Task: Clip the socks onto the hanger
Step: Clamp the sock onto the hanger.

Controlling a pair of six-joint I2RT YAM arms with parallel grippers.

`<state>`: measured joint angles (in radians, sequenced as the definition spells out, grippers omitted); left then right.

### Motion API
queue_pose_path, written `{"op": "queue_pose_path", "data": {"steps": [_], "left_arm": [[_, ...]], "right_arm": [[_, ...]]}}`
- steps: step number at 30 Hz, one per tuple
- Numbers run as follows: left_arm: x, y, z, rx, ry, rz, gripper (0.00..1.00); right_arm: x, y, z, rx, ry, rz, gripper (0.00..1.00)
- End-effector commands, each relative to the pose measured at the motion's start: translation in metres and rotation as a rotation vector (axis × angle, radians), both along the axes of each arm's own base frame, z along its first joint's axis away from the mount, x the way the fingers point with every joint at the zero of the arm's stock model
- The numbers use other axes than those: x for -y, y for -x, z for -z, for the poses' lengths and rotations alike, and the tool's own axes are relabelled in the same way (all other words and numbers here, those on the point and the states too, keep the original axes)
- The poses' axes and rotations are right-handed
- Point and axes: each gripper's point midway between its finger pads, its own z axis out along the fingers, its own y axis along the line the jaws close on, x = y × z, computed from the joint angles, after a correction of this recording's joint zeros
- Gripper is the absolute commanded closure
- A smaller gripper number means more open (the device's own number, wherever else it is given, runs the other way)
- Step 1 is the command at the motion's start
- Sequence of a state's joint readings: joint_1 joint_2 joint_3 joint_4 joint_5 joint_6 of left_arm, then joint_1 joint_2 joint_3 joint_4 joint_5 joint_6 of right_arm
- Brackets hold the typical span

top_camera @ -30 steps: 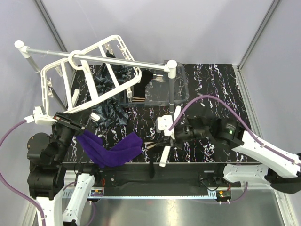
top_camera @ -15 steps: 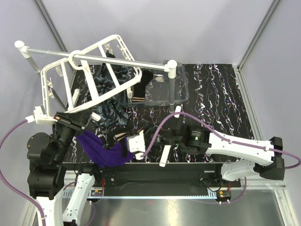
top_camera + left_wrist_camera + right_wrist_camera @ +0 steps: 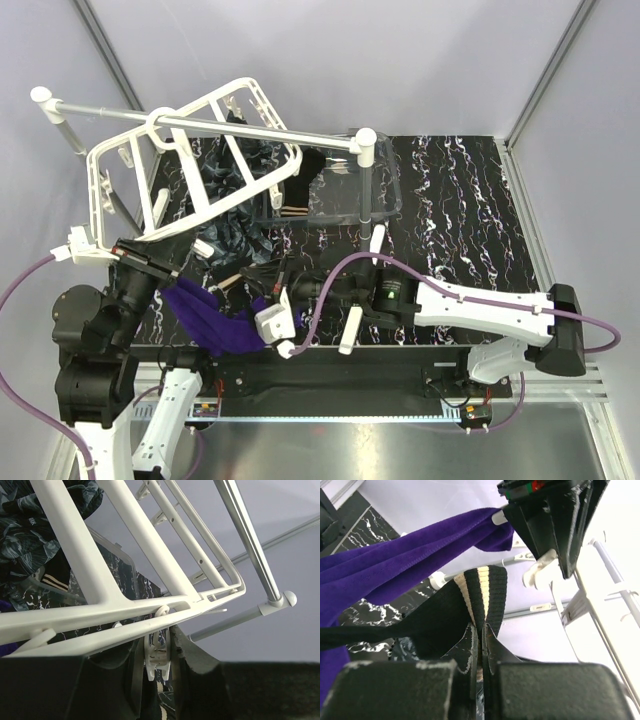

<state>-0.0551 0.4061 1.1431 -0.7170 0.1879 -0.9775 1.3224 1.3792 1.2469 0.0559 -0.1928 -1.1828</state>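
At the hanger's [image 3: 80, 550] near edge, left claw [image 3: 159, 645] gripping clip [image 3: 156, 659], right claw [image 3: 480, 635] gripping black sock [image 3: 440, 615].

White arms [image 3: 490, 305], black joints, purple cables [image 3: 352, 261].

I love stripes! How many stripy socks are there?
2. One striped sock is pinched by the right gripper; the other striped sock lies in the clear bin. More may hide.
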Motion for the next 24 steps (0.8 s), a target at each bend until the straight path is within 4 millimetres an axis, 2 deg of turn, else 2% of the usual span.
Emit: {"op": "queue_pose_path", "data": {"steps": [1,9,20,24], "left_arm": [[0.007,0.007,-0.017,0.044,0.013,0.041,1.0],[0.006,0.007,-0.015,0.041,0.008,0.04,1.0],[0.007,0.006,-0.017,0.044,0.009,0.046,1.0],[0.008,0.005,-0.016,0.039,0.008,0.049,1.0]], "right_arm": [[-0.012,0.004,-0.027,0.079,-0.089,-0.034,1.0],[-0.021,0.001,-0.033,0.108,-0.095,-0.033,1.0],[-0.021,-0.001,-0.053,0.151,-0.113,-0.024,1.0],[-0.022,-0.001,-0.053,0.154,-0.104,-0.026,1.0]]}}
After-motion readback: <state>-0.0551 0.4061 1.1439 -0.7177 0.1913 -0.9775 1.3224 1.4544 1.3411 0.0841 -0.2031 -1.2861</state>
